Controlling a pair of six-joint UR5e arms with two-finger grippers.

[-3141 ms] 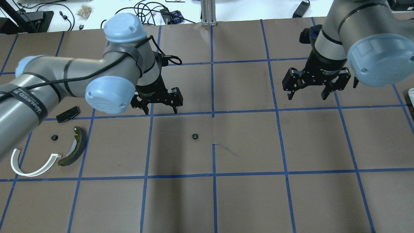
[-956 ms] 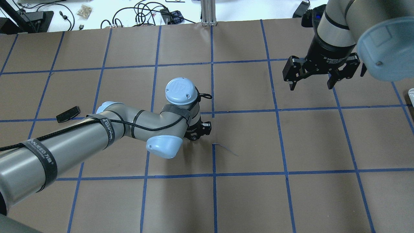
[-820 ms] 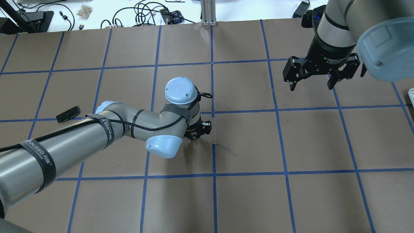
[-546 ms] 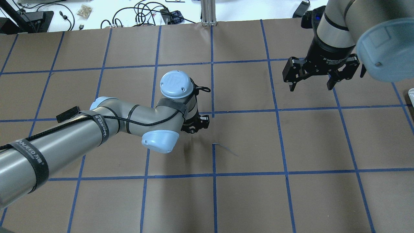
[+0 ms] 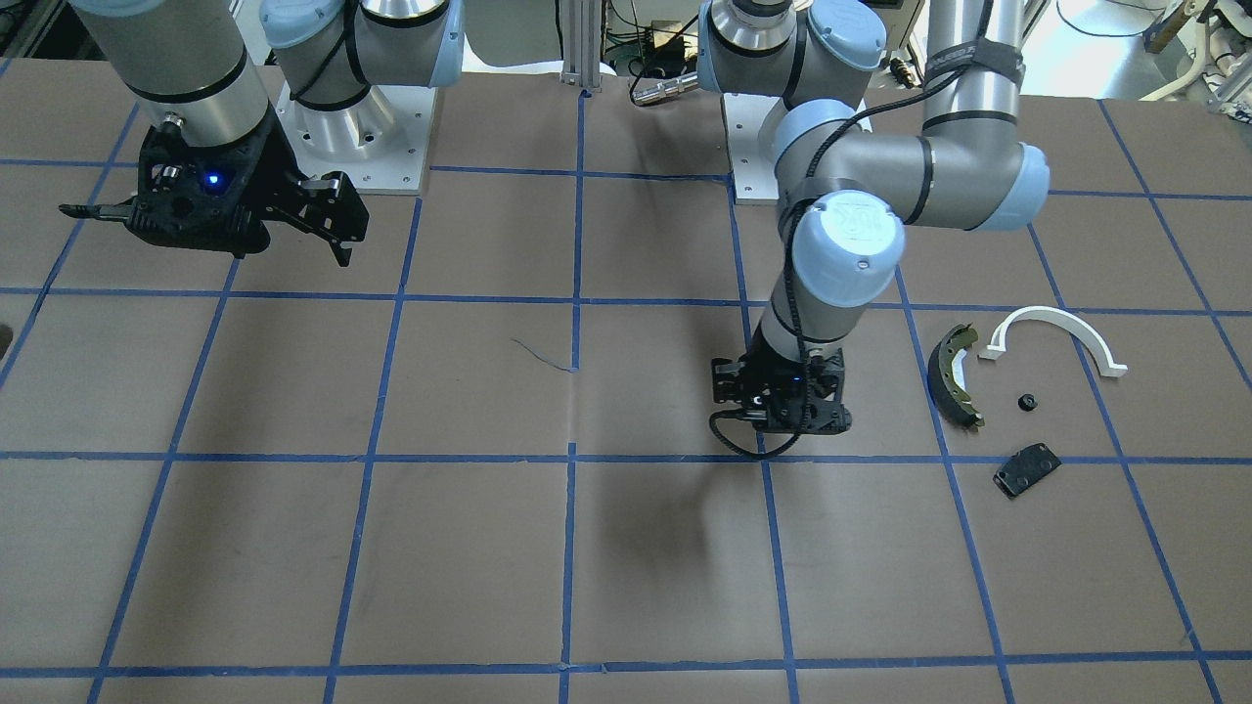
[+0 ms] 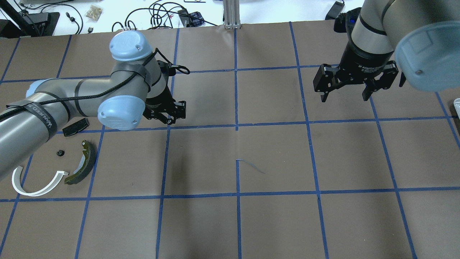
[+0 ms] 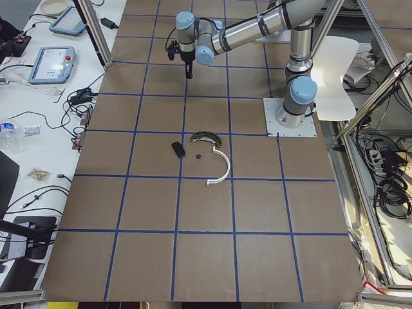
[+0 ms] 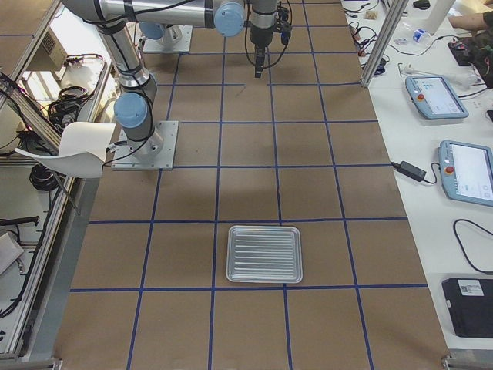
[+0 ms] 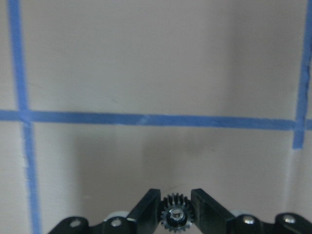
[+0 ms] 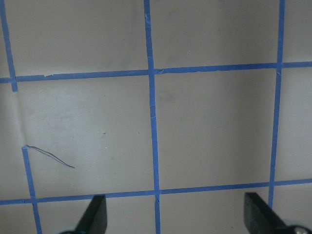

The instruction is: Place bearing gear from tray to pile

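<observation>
My left gripper point(image 6: 169, 119) is shut on the small black bearing gear point(image 9: 175, 215), which sits between the fingertips point(image 9: 152, 207) above the brown paper in the left wrist view. The gripper hangs right of the pile. The pile holds an olive-edged brake shoe point(image 6: 82, 163), a white half-ring arc point(image 6: 36, 184), a flat black plate point(image 6: 75, 127) and another small black gear point(image 6: 60, 153); it also shows in the front view, brake shoe point(image 5: 954, 376), arc point(image 5: 1056, 330), plate point(image 5: 1027, 469). My right gripper point(image 6: 346, 96) is open and empty at the far right.
The ribbed silver tray point(image 8: 264, 253) lies at the table's right end, with nothing in it. Blue tape lines grid the brown table cover point(image 6: 273, 158). Cables and gear lie beyond the far edge point(image 6: 161, 14).
My left gripper closed on the gear at the table's middle, lifted it and carried it left and back towards the pile. The right gripper has hardly moved.
</observation>
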